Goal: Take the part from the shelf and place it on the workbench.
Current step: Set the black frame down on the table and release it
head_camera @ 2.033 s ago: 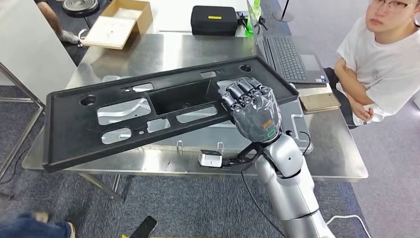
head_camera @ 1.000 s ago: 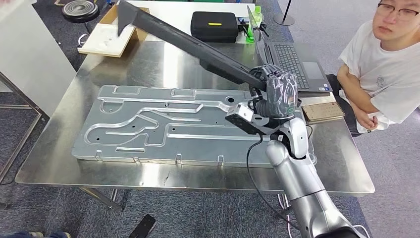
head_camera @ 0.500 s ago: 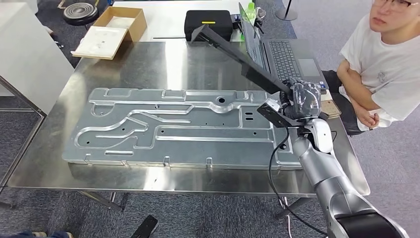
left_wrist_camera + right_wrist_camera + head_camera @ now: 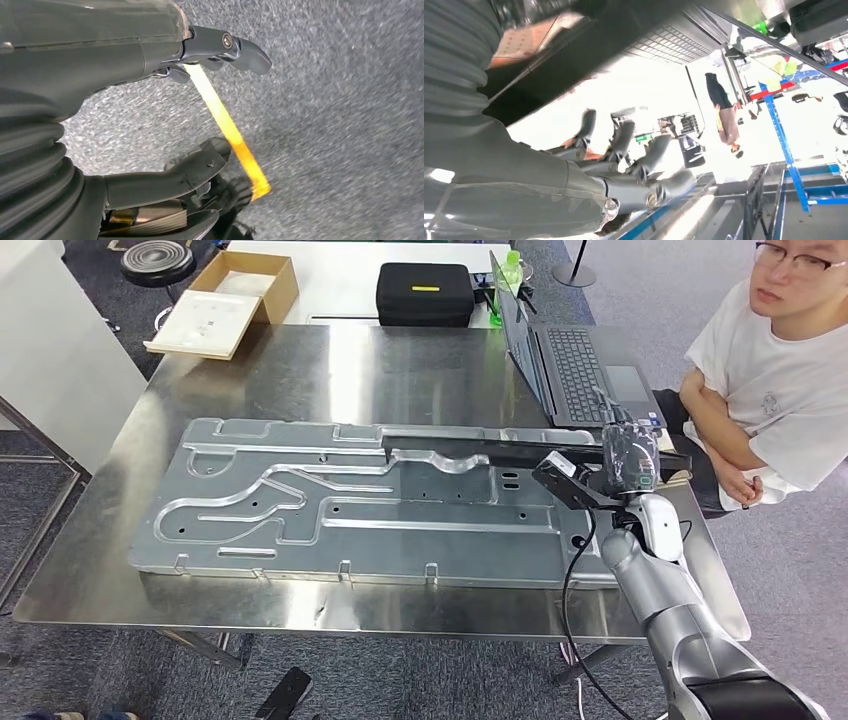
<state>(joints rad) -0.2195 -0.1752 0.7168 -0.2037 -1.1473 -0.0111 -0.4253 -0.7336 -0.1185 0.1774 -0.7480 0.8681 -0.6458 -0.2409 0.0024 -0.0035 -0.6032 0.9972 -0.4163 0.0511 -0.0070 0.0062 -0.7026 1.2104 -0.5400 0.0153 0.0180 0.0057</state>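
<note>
Part: a long black plastic panel, seen edge-on, running from frame centre to the right, over the grey metal fixture plate on the steel surface
Right hand: the right hand, centre-right of the head view, grips the panel's right end, fingers wrapped around its edge
Left hand: the left hand hangs over grey carpet with its fingers apart, holding nothing
Handling: judged light but long and thin; held by one end it likely flexes and levers on the wrist, so a hold nearer the middle would steady it
Bystander: a seated person at upper right, arms folded
Nearby: an open laptop right of upper centre
</note>
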